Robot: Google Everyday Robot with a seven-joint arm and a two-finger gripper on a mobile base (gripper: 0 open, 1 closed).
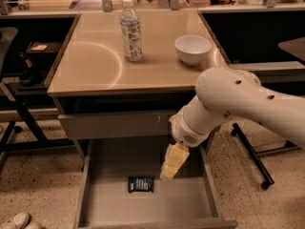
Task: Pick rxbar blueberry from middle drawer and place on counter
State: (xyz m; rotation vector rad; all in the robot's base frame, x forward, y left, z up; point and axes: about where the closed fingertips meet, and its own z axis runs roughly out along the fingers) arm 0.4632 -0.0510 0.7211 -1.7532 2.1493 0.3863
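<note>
The rxbar blueberry (141, 184), a small dark wrapper with white print, lies flat on the floor of the open middle drawer (190, 205), near its centre. My gripper (172, 165), with pale yellow fingers pointing down, hangs over the drawer just right of and above the bar, apart from it. The white arm reaches in from the right. The beige counter (95, 66) is above, on top of the grey cabinet.
A clear water bottle (130, 31) and a white bowl (192, 49) stand near the counter's middle. The closed upper drawer front (114, 124) sits just above the open drawer. A black table frame (21, 118) stands at the left, a wheeled base (257, 161) at the right.
</note>
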